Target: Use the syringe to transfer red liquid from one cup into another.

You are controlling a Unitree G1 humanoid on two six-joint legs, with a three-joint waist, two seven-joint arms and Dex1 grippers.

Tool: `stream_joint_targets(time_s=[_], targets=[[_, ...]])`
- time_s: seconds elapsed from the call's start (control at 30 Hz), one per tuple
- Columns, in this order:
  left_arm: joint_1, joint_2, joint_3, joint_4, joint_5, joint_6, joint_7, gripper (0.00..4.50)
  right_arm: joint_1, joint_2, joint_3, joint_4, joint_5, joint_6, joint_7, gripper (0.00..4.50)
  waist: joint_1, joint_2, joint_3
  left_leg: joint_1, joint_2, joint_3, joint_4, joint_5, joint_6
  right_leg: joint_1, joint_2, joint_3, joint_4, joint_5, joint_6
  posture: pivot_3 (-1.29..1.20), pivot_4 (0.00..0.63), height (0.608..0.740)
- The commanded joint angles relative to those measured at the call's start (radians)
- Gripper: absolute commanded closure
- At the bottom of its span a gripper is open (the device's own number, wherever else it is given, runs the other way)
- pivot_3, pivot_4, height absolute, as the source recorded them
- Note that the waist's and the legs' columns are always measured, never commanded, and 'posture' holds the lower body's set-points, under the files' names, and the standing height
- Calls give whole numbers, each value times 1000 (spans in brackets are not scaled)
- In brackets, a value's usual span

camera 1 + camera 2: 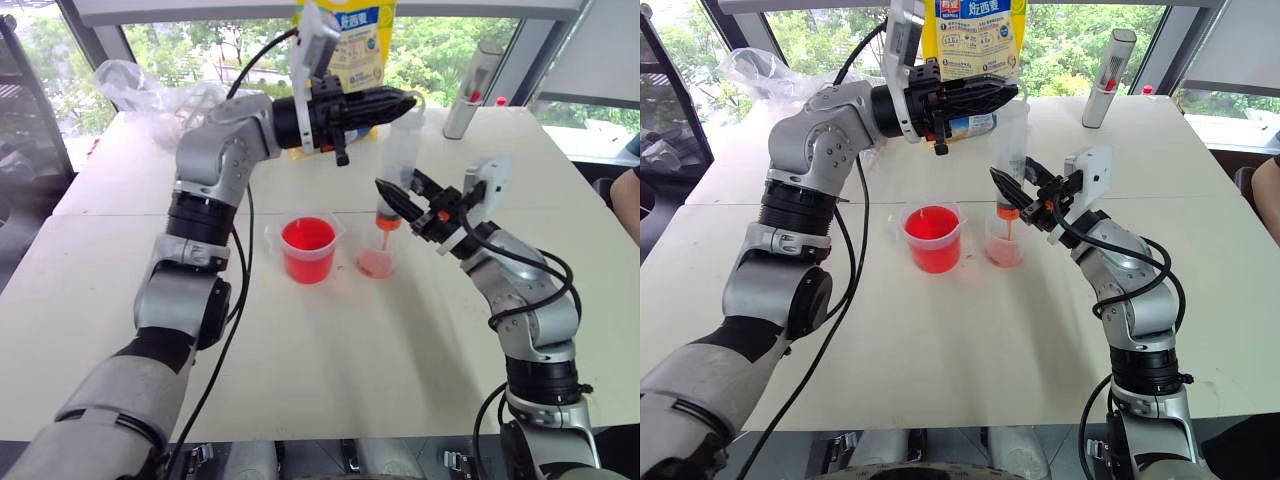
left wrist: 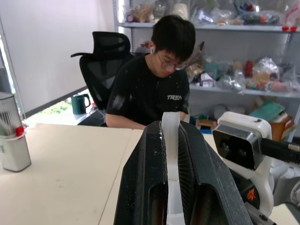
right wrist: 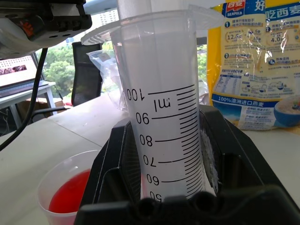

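Note:
The syringe (image 1: 403,150) stands upright over the smaller clear cup (image 1: 377,262), its orange tip (image 1: 388,218) just above the pale pink liquid inside. My right gripper (image 1: 395,186) is shut on the lower barrel; the printed graduations (image 3: 164,136) show between its fingers. My left gripper (image 1: 408,101) reaches across from the left and is shut on the white plunger (image 2: 170,154) at the top. Left of the small cup stands the wider beaker (image 1: 308,250), partly filled with red liquid (image 1: 307,238).
A yellow food bag (image 1: 355,40) and a white plastic container with a clear upper part stand at the table's far edge, and a crumpled clear plastic bag (image 1: 140,85) lies at the far left. A person (image 2: 159,89) sits beyond the table.

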Motion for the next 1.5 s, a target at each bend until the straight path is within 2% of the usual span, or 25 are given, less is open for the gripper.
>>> stream_joint_targets(time_s=[0.03,0.8,1.2,1.27,1.3,1.5], targets=[[22,-15,-59,-31,19,1,-47,4389,-59,-12,-33,-62,23,-13,-13,3143,0,0,0,0,0,0,0,0,0,0,0,0,0,0,0,0,150,740],[134,-41,-99,-52,73,-21,-46,4389,-125,-49,-95,-100,91,63,-39,3143,0,0,0,0,0,0,0,0,0,0,0,1,0,0,0,0,150,740],[105,-28,-53,-71,70,-37,-6,4389,-95,-56,-82,-108,103,75,-37,3143,0,0,0,0,0,0,0,0,0,0,0,1,0,0,0,0,150,740],[94,-12,-36,-77,59,-22,-3,3639,-92,-48,-79,-116,116,83,-44,3143,0,0,0,0,0,0,0,0,0,0,0,1,0,0,0,0,150,740],[86,-2,-20,-77,55,-22,7,3407,-90,-43,-76,-121,123,88,-50,3143,1,0,0,0,0,0,0,0,0,0,0,1,0,0,0,0,150,740],[39,47,72,-79,16,-16,74,566,-78,-36,-65,-136,138,104,-67,3143,0,0,0,0,0,0,0,0,0,0,0,1,0,0,0,0,150,740]])
